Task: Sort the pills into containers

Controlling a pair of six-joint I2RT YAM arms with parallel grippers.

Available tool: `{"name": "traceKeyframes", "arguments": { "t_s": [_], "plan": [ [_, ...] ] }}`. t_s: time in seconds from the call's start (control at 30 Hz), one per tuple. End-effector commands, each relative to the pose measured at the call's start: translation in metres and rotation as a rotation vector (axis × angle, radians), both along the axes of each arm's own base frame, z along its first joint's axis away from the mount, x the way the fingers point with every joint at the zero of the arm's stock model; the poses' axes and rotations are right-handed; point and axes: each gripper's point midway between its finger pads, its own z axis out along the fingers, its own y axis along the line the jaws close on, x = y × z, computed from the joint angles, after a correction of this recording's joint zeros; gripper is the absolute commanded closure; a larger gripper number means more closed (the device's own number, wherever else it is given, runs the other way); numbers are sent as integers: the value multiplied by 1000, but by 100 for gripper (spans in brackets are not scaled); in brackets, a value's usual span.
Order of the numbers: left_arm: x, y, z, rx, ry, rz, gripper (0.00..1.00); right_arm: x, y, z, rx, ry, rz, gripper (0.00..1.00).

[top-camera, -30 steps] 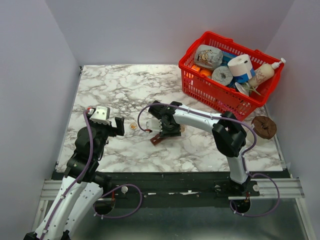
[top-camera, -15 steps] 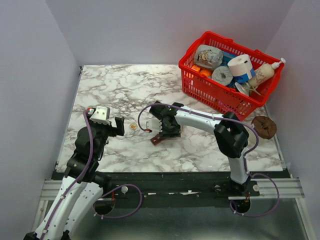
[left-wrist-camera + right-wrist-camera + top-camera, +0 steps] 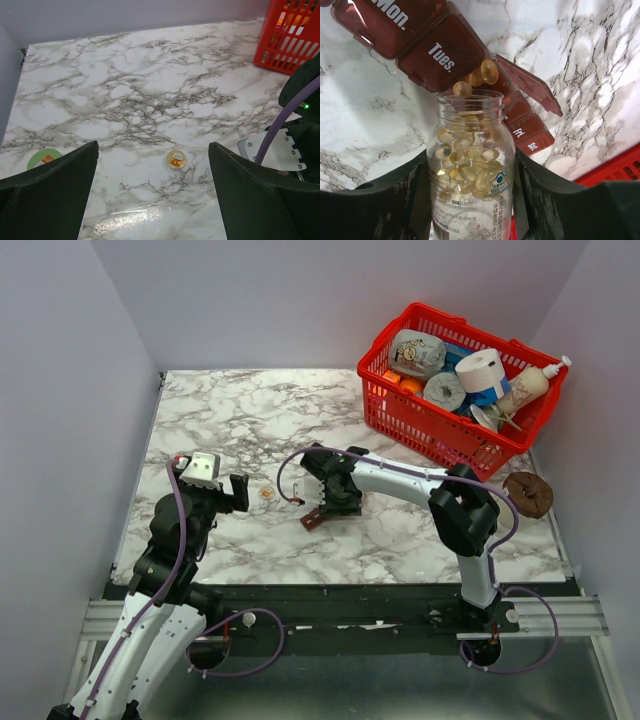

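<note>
My right gripper (image 3: 470, 172) is shut on a clear bottle (image 3: 470, 200), which is tipped with its open mouth toward the containers (image 3: 440, 55). These form a dark red strip of compartments marked Mon., Tues., Fri. and Sat., with one lid (image 3: 530, 87) standing open. Amber pills (image 3: 470, 150) fill the bottle, and three pills (image 3: 489, 71) are at its mouth over the strip. From above, the right gripper (image 3: 337, 497) covers most of the containers (image 3: 312, 521). My left gripper (image 3: 153, 150) stands open and empty over bare marble. A small round disc (image 3: 176, 159) holding an orange bit lies ahead of it.
A green round cap (image 3: 44, 159) lies left of the left gripper. A red wire basket (image 3: 440, 445) full of household items stands at the back right. A brown disc (image 3: 528, 494) lies by the right wall. Grey walls close in both sides.
The right arm's elbow has edged slightly to the right while its gripper stays over the strip. The left arm has not moved.
</note>
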Motion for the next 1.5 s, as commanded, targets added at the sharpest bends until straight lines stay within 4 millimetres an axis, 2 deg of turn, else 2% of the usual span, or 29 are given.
{"name": "traceKeyframes", "arguments": {
  "t_s": [0.0, 1.07, 1.47],
  "plan": [
    [2, 2, -2, 12, -6, 5, 1, -1, 1, 8, 43, -5, -18, 91],
    [2, 1, -3, 14, 1, 2, 1, -6, 0, 20, 194, 39, -58, 91],
    [3, 0, -6, 17, 11, 0, 1, -12, 5, 38, 331, 73, -53, 91]
  ]
}}
